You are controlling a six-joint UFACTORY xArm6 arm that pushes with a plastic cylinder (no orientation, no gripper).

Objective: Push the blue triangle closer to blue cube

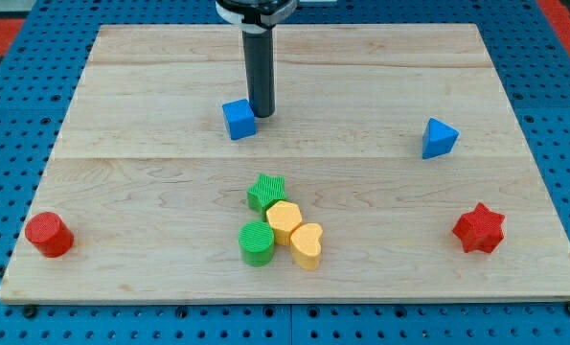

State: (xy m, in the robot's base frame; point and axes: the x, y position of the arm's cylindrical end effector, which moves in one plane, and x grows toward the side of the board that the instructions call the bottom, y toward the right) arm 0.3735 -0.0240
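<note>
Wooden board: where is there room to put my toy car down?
Bare wood lies between the blue cube and blue triangle, and between the red cylinder and green star. It is crowded where the star, green cylinder, yellow hexagon and yellow heart cluster.

The rod [260, 72] is showing as a straight, smooth cylinder, dark grey to black, with a faint lighter sheen running down one side. At its top it is entering a wider rounded collar [254, 11], white with a black band, cut off by the view's top edge. My tip [261, 114] is ending blunt and flat, the same dark colour.
</note>
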